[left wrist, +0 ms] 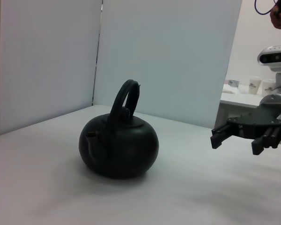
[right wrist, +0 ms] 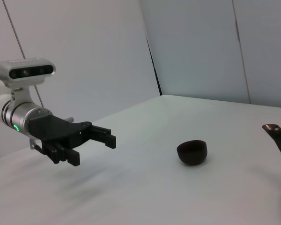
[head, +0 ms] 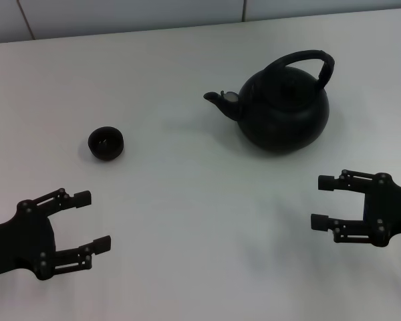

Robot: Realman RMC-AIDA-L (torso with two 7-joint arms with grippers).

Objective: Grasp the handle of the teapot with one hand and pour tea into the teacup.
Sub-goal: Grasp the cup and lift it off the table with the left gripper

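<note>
The teapot [head: 284, 114] is a large round black pot standing on the white table at the back right, with its spout [head: 219, 99] pointing left and its arched handle [head: 312, 61] upright over the lid. The teacup [head: 106, 143] is a tiny black bowl at the middle left. My left gripper [head: 92, 221] is open and empty at the front left, nearer than the cup. My right gripper [head: 321, 202] is open and empty at the front right, nearer than the teapot. The left wrist view shows the teapot [left wrist: 119, 145] and the right gripper [left wrist: 236, 143]. The right wrist view shows the teacup [right wrist: 192, 152], the left gripper [right wrist: 92, 150] and the spout tip [right wrist: 275, 129].
The white table [head: 200, 200] is bordered at the back by pale wall panels [head: 120, 17]. In the left wrist view a side table with paper cups [left wrist: 255, 85] stands beyond the table's far edge.
</note>
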